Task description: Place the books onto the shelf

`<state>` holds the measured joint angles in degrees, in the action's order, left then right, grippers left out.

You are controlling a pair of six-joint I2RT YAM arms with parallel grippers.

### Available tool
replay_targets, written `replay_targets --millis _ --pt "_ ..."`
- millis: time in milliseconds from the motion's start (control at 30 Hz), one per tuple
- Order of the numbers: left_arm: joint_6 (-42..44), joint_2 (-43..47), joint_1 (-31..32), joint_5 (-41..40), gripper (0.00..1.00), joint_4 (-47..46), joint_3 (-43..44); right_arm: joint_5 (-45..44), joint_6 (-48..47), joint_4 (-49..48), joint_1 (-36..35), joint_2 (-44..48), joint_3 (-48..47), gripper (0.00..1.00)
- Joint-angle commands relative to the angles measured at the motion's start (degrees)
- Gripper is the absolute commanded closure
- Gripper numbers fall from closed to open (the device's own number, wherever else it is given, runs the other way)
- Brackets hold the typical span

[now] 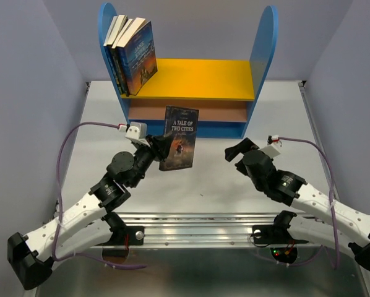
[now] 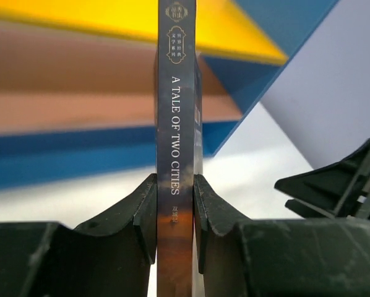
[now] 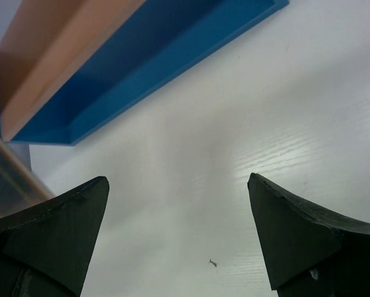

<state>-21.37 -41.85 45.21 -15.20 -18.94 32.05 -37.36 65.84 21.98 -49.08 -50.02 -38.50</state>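
The shelf stands at the back of the table, with blue round-topped sides, a yellow upper board and a brown lower board. Several books lean together against its left panel on the yellow board. One more book, A Tale of Two Cities, is held upright in front of the shelf. My left gripper is shut on its spine, a finger pressing each side. My right gripper hovers to the right of that book, open, nothing between its fingers.
The white table stretches in front of the shelf, with grey walls on both sides. A metal rail carries the arm bases at the near edge. In the right wrist view the shelf's blue base lies at upper left.
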Motion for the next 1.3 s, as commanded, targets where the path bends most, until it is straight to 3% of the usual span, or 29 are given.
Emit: replay_targets --millis 0,200,333,433,467,567,667,833,933,1267 --pt "14.1 4.7 2.4 0.1 1.0 -12.3 10.2 -8.5 -0.7 2.5 0.3 2.8 0.6 0.0" --pt "19.3 5.5 2.7 1.3 1.0 -13.8 18.5 -9.9 -0.2 2.5 0.3 3.8 1.1 0.0" --pt "20.5 -1.0 2.7 -0.4 1.0 -13.6 26.1 -9.0 0.0 2.5 0.3 3.0 -0.3 0.0" --pt "20.7 -6.0 2.7 -2.5 1.0 -13.7 29.0 -5.5 -10.9 -5.1 0.3 2.1 -1.8 0.0" --pt "21.1 -7.0 2.7 -3.3 1.0 -15.8 30.2 0.7 -20.7 -8.2 0.3 1.9 -2.4 0.0" --pt "26.3 -9.5 2.7 -6.6 1.0 -23.6 28.8 10.2 -28.7 -15.5 0.3 0.8 -3.7 0.0" --pt "30.9 -12.9 2.7 -10.3 1.0 -36.3 27.8 11.3 -32.0 -16.1 0.3 -1.9 -6.2 0.0" --pt "40.3 -20.4 2.3 -7.3 1.0 -59.3 26.3 11.4 -35.8 -16.3 0.3 -6.2 -9.6 0.0" --pt "39.8 -25.4 0.2 -6.9 1.0 -59.7 32.7 12.3 -37.5 -16.3 0.3 -8.9 -12.1 0.0" --pt "35.6 -39.5 -10.3 0.1 1.0 -68.2 42.6 17.9 -37.4 -16.5 3.3 -12.4 -12.4 0.0"
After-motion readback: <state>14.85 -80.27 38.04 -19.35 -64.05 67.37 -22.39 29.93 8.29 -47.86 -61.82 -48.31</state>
